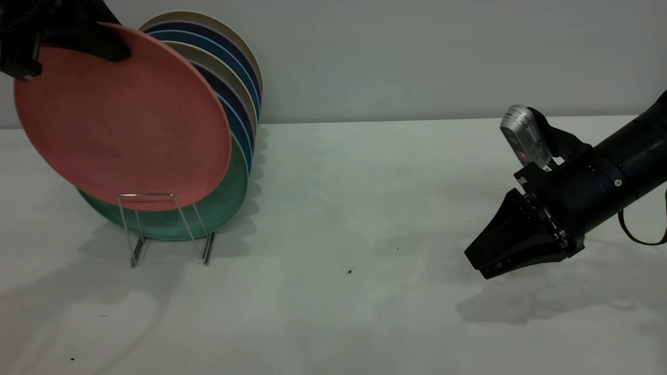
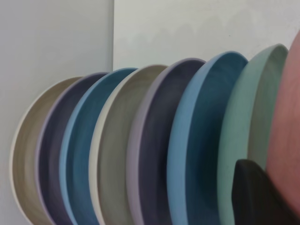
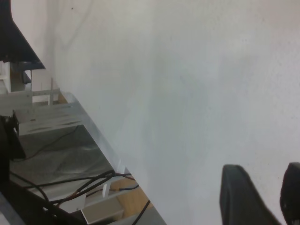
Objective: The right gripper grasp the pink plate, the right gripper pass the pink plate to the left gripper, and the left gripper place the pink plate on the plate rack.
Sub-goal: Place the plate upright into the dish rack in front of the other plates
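Left end effector (image 1: 78, 44) grasps the pink plate (image 1: 122, 117) over the rack (image 1: 169, 229) near the tabletop's far left edge — it could miss its slot; right end effector (image 1: 484, 263) idles, released.

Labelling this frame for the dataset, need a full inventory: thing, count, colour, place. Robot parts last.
pink plate: 1, salmon pink, held tilted at the front of the plate row, its lower edge down by the front loop of the rack
mint-green plate: 1, green, standing right behind the pink plate
other plates: 6, two blue, two dark purple, two beige, standing in a row behind the green one
plate rack: 1, silver wire, on the table under the plates
table: 1, white, under everything
left claw: 1, black, shut on the pink plate's upper rim
right claw: 1, black, empty, low over the table's right side, fingers apart
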Robot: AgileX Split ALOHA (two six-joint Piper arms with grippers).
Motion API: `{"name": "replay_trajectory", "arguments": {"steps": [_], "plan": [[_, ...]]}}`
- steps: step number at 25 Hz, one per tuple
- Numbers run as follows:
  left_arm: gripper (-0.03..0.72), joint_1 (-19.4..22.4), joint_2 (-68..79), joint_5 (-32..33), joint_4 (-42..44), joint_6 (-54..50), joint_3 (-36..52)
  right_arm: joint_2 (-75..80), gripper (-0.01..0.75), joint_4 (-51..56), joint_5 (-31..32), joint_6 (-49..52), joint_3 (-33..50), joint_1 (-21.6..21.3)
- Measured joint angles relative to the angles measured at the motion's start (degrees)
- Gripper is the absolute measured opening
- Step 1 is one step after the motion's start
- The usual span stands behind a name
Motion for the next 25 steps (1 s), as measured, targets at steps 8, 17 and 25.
{"name": "replay_trajectory", "arguments": {"steps": [8,17,25], "plan": [[0.325,0.0,0.0,-0.06,0.0,-0.19,0.0,0.0,0.237,0.0,-0.02,0.05,0.0,0.0],[0.377,0.0,0.0,0.53,6.2,-8.82,0.0,0.0,0.237,0.0,-0.02,0.54,0.0,0.0],[0.377,0.0,-0.05,10.44,17.22,-28.24,-0.23,0.0,0.237,-0.04,-1.04,1.31,0.0,0.0]]}}
